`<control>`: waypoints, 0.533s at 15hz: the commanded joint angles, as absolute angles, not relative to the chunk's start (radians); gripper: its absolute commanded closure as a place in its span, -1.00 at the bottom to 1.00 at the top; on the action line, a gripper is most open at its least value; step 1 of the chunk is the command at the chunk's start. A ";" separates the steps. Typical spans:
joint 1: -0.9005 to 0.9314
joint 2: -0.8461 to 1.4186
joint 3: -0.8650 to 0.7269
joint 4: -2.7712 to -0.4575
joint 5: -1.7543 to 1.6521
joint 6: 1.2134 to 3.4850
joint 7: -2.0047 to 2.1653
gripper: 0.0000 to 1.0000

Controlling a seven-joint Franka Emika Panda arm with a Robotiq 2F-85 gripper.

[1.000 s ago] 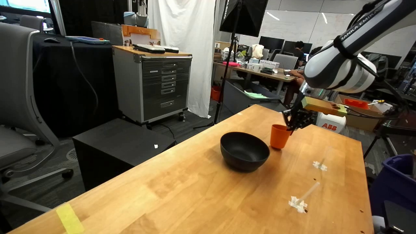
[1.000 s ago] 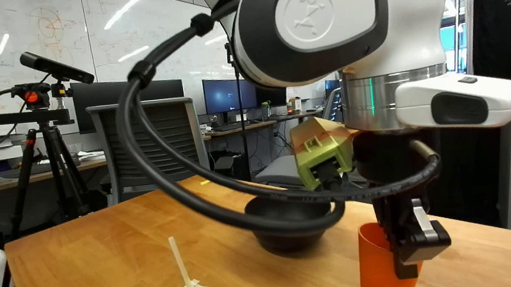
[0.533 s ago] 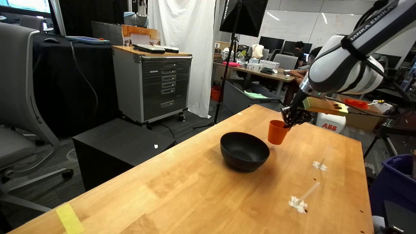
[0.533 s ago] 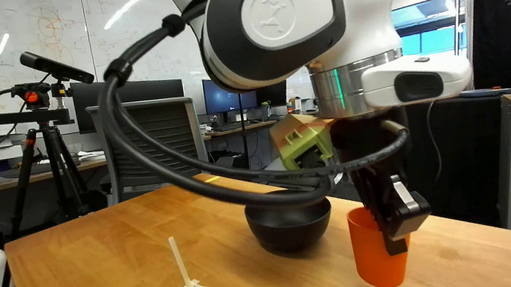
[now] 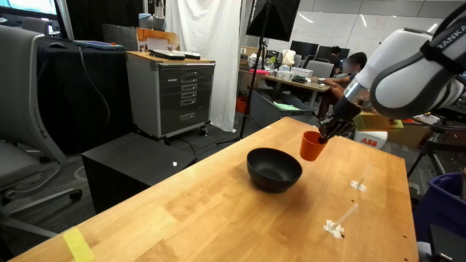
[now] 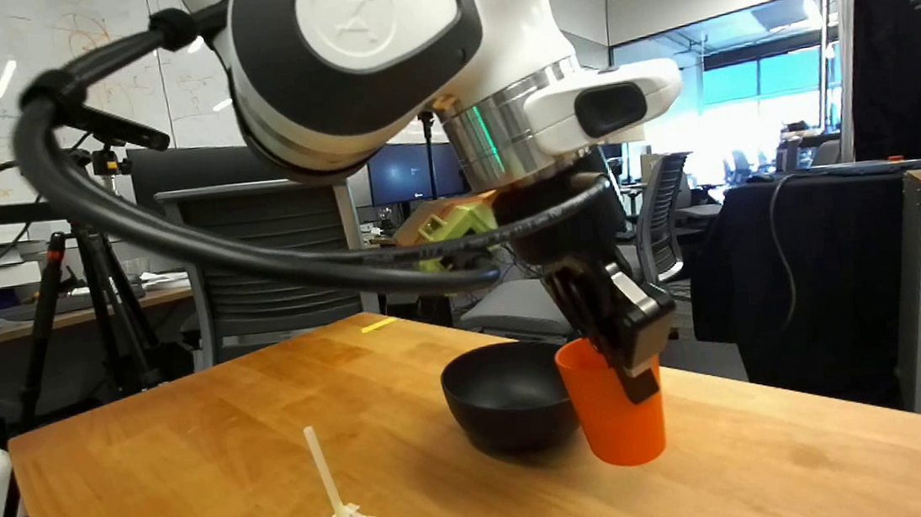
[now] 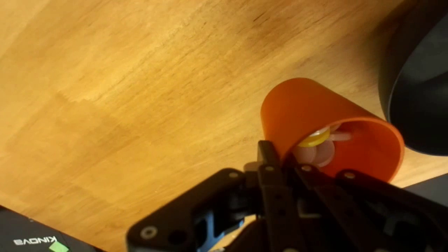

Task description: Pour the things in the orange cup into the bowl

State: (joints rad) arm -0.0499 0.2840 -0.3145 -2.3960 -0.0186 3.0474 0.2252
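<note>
Gripper [image 7: 279,157], one: jaws narrow, clamped on the wall of the cup [image 6: 616,425]; one finger outside, the other inside, its tip hidden. Cup, one: leaning, off the table [image 5: 218,214], just beside the bowl [image 6: 498,424]; the two do not touch. Pieces [image 7: 324,153] in the cup: one yellow-edged, at least two pale discs, one blurred pale sliver; full count uncertain, wall and gripper block part of the inside. Bowl, one: cut off in the wrist view, partly behind the cup in an exterior view. Tape patches [image 5: 358,186], two, each with a thin stick [image 5: 345,216], the far one faint. Yellow strip [image 5: 78,244], one, cut off at the lower edge.
</note>
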 commanded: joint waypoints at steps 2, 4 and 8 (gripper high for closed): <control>0.107 0.227 -0.475 -2.495 -0.137 3.180 0.286 0.94; 0.174 0.239 -0.539 -2.502 -0.147 3.224 0.298 0.94; 0.335 0.263 -0.674 -2.508 -0.107 3.302 0.308 0.94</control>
State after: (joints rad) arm 0.2175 0.2664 -0.5733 -2.4858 -0.1139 3.2349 0.2786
